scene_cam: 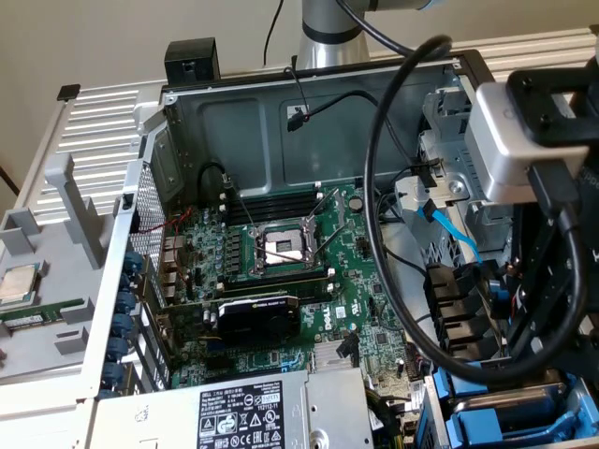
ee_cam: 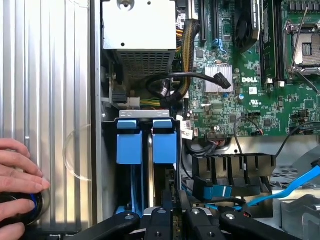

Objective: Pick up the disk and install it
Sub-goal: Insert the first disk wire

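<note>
Evidently installation is in hand: the gripper (ee_cam: pixel 173 200) is pinched narrowly on the disk (ee_cam: pixel 165 142), stood on edge in the bay slot (ee_cam: pixel 148 116) just ahead of its fingertips, beside another blue carrier (ee_cam: pixel 129 145). A square, straight push is judged needed for seating.

Arm (scene_cam: pixel 329 33) stands at far side; wrist (scene_cam: pixel 547 98) at exterior view's right, pointing down. Gripper (ee_cam: pixel 175 202) low, fingers nearly together.
</note>
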